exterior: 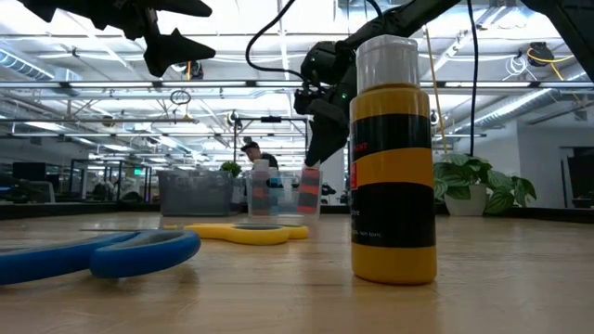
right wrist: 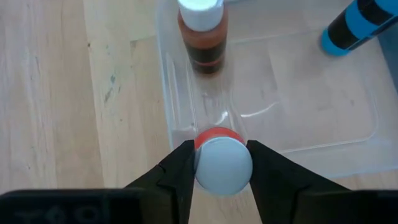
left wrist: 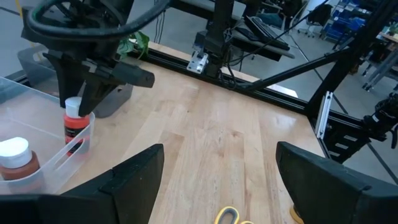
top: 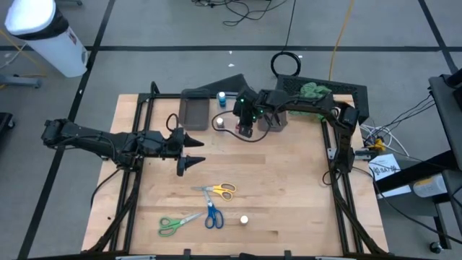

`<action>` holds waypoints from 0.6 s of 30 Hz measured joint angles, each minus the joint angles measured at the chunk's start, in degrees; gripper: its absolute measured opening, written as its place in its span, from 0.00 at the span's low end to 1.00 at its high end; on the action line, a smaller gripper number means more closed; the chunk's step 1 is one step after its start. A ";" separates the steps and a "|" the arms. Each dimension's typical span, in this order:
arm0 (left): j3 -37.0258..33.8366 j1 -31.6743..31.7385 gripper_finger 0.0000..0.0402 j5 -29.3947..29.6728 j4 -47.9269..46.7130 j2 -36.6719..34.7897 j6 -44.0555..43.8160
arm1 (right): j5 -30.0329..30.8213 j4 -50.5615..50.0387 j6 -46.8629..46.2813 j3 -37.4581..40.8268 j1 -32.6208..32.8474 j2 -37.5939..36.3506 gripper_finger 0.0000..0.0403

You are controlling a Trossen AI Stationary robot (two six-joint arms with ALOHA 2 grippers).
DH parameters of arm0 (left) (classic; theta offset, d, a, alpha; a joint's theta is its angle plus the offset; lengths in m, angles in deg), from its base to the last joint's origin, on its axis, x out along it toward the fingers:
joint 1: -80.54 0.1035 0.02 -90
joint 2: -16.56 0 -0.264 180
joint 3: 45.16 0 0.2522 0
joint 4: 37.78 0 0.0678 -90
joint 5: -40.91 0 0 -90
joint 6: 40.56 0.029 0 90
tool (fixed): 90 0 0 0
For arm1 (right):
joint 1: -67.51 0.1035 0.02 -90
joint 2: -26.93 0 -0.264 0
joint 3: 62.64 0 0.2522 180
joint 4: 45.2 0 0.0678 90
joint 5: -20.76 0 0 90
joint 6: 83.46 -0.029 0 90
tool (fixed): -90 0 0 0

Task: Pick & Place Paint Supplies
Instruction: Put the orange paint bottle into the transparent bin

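My right hand (right wrist: 222,163) is clamped on a red paint bottle (right wrist: 222,163) just over the near edge of the clear bin (right wrist: 348,140), where a brown bottle (right wrist: 202,34) and a blue bottle (right wrist: 357,25) already sit; my left hand (top: 189,150), fingers spread apart, hangs well away from the bin, above the counter (top: 289,195)

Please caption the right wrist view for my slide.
Right tool lowers a red bottle into the clear bin.
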 joint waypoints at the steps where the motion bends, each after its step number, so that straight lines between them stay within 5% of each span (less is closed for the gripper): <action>1: 0.00 0.00 0.81 0.00 0.00 0.00 0.01 | -0.01 0.02 0.16 0.14 0.00 0.00 0.32; 18: 0.00 0.00 0.81 0.00 0.00 0.00 0.01 | -0.34 1.94 2.89 0.36 0.02 0.00 0.38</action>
